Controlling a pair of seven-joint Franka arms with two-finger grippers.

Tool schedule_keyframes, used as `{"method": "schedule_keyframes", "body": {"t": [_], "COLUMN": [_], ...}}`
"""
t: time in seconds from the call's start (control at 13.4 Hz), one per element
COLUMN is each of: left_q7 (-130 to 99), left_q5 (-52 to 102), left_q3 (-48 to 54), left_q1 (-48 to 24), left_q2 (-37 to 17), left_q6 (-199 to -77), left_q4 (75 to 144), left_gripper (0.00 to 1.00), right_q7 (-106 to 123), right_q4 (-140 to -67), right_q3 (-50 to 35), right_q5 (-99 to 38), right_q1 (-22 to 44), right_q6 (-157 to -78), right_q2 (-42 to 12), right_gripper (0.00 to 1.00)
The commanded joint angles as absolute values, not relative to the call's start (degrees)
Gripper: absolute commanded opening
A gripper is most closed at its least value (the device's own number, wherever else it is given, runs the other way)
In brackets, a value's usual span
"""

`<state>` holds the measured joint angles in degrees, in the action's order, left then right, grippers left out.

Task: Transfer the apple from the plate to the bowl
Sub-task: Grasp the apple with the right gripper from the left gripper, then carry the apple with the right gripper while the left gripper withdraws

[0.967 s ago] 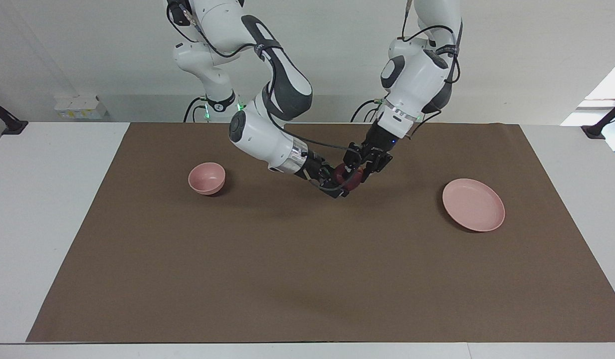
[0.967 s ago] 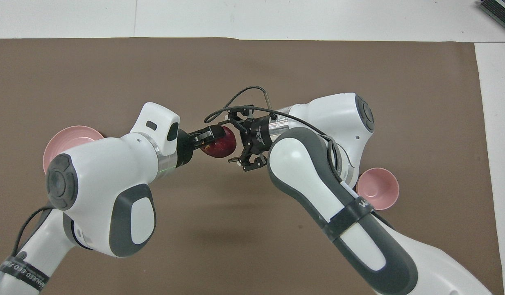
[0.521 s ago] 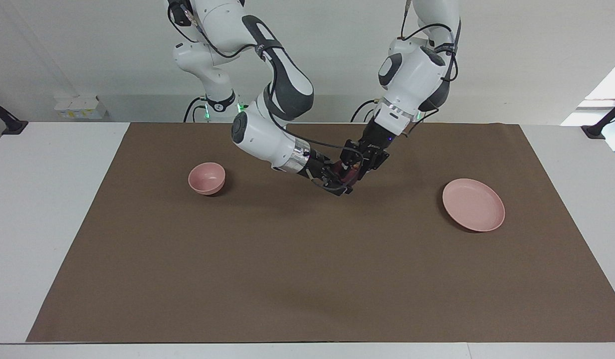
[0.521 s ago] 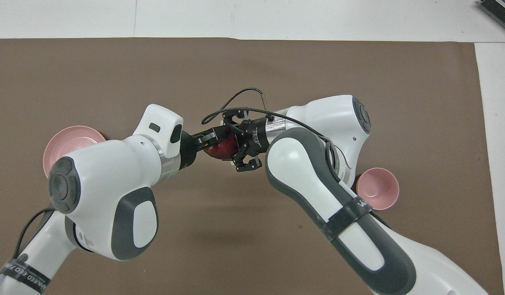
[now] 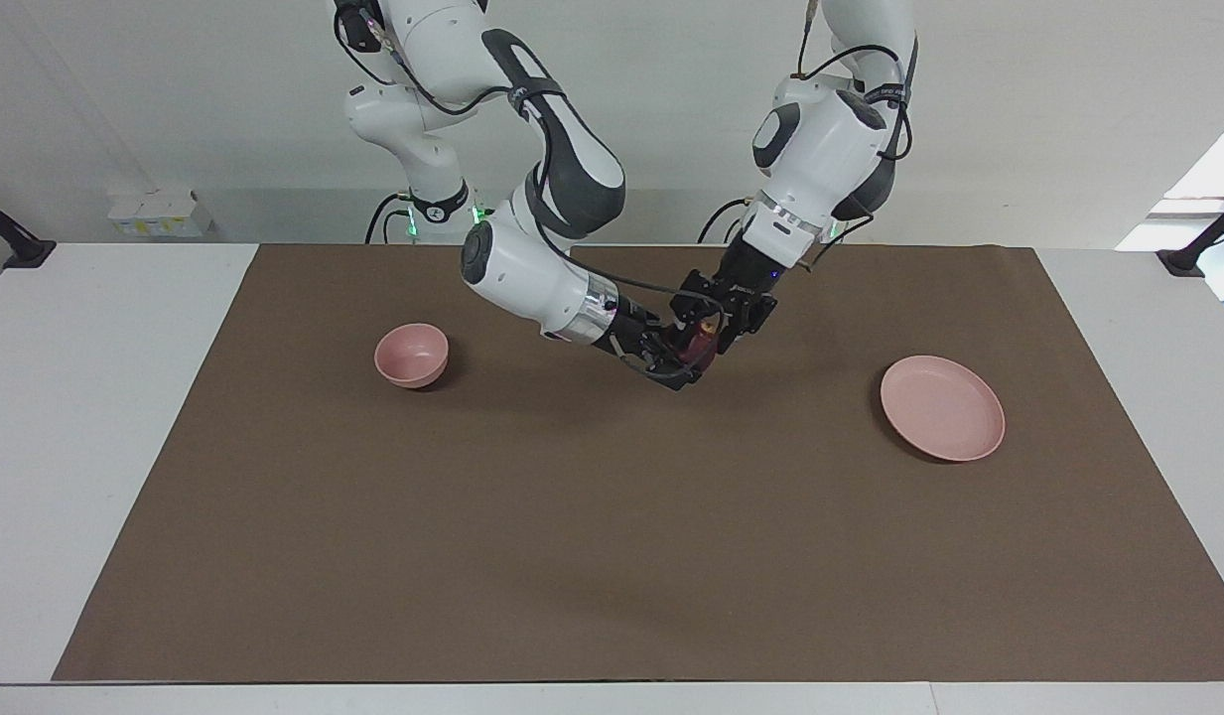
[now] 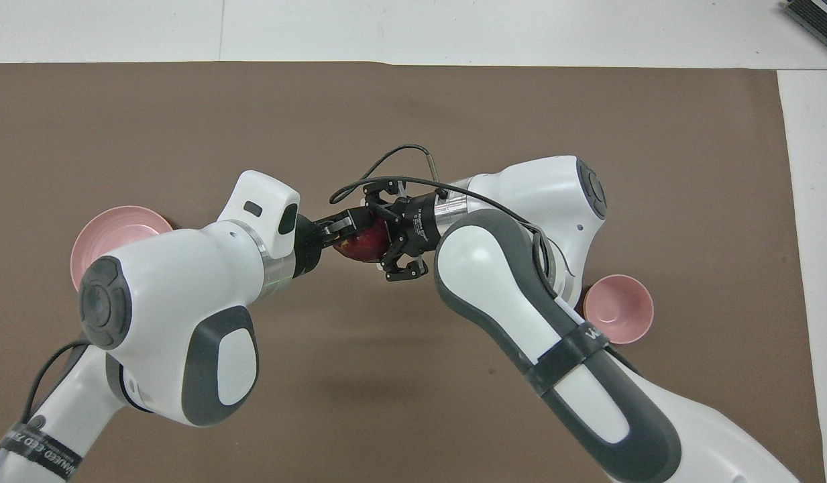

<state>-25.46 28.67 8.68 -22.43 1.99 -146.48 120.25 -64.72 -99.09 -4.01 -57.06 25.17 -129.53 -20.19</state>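
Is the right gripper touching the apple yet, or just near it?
Cannot tell. In the overhead view the right gripper has its fingers around the apple, which the left gripper is releasing above the mat, but neither view shows contact plainly.

Apple (image 6: 361, 243) mostly hidden between grippers; plate (image 6: 111, 231) partly behind left arm.

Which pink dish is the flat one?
The plate, toward the left arm's end of the table. It is wide and shallow, while the bowl at the right arm's end is small and deep.
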Motion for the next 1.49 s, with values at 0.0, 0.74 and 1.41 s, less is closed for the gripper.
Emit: {"method": "schedule_keyframes", "body": {"t": [0.0, 0.74, 1.41], "left_q7": [-25.4, -2.94, 7.46], "left_q5": [24.27, 12.77, 0.26], "left_q3": [7.91, 7.47, 7.38], "left_q1": [-21.45, -4.06, 2.28], "left_q2": [0.8, 0.79, -1.23], "left_q6": [-141.43, -122.62, -98.56], "left_q4": [116.91, 111.63, 91.61], "left_gripper": [1.0, 1.0, 1.0], "right_q7": [-63.81, -63.37, -56.18], "right_q4": [-98.35, -98.35, -97.74], "right_q3": [-4.22, -3.34, -3.25], "right_q5": [-58.54, -45.9, -23.04], "right_q1": [25.05, 23.12, 20.92], "right_q6": [-130.08, -124.55, -120.15], "right_q2": [-20.57, -16.97, -13.54], "right_gripper": [0.0, 0.0, 0.0]}}
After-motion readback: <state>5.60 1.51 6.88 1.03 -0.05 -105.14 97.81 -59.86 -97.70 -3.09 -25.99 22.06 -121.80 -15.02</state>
